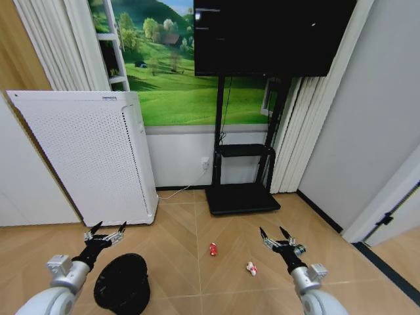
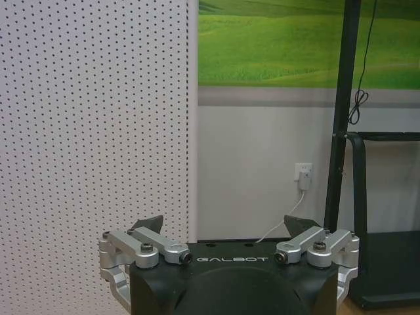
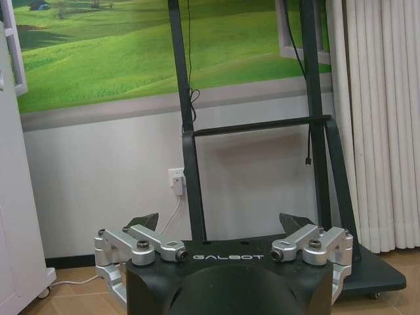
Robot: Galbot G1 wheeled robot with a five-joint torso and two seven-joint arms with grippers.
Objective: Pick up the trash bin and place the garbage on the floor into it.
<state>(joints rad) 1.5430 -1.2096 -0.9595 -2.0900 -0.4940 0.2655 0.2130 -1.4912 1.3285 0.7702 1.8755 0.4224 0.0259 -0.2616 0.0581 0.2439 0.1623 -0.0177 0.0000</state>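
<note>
Left gripper [image 1: 105, 231] fingers spread, grasping nothing, hovering at 11 o'clock above the trash bin [image 1: 122, 283] on the floor [image 1: 197, 223]; right gripper [image 1: 277, 234] likewise spread, with red scrap [image 1: 213, 249] and crumpled wrapper [image 1: 251, 268] at 9 o'clock

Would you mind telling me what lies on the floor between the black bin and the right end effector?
In the head view, a red scrap and a white-and-red wrapper lie on the wood floor between the bin and the right end effector.
</note>
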